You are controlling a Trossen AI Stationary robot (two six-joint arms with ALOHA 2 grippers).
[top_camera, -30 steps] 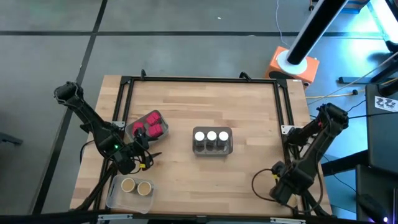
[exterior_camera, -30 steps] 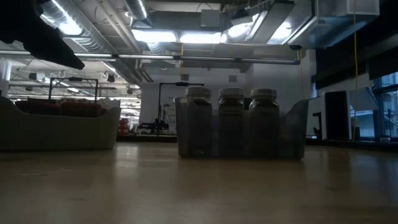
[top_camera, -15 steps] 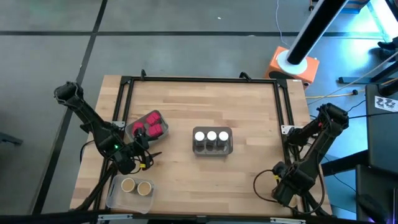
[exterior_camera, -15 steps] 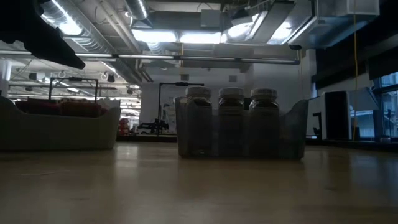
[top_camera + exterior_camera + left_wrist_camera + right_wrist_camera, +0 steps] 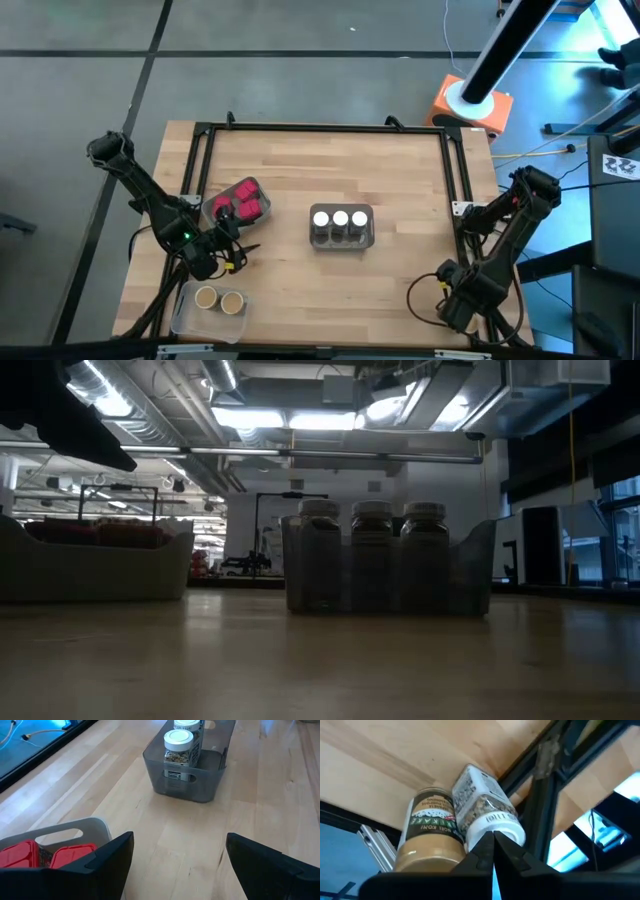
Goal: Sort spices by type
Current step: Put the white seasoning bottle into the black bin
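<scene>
We see the left hand point(image 5: 229, 256) hovering over the table point(image 5: 400, 170) with its two fingers point(image 5: 107, 857) spread wide and nothing between them. Just beside this hand, on the far side, a pale tray point(image 5: 215, 205) holds the red packets point(image 5: 244, 200). In the left wrist view two of them point(image 5: 47, 856) show right next to one finger. On the near side of the hand, a clear tray point(image 5: 183, 310) carries two jars with tan lids point(image 5: 219, 299), standing upright and side by side. Ahead of the open fingers, well apart from them, a grey tray point(image 5: 190, 787) holds three jars with white lids point(image 5: 340, 219) in a row. From the low view they stand upright point(image 5: 372, 550) inside the tray.

The right hand point(image 5: 462, 298) sits at the near right corner of the table, by the black frame point(image 5: 462, 180). Its fingers point(image 5: 492, 851) are pressed together, tip to tip, gripping nothing. Just past those tips, two more jars stand touching each other by the frame: one with a white lid point(image 5: 487, 810) nearest the fingertips, and a dark-labelled jar with a tan lid point(image 5: 427, 837) beside it.
</scene>
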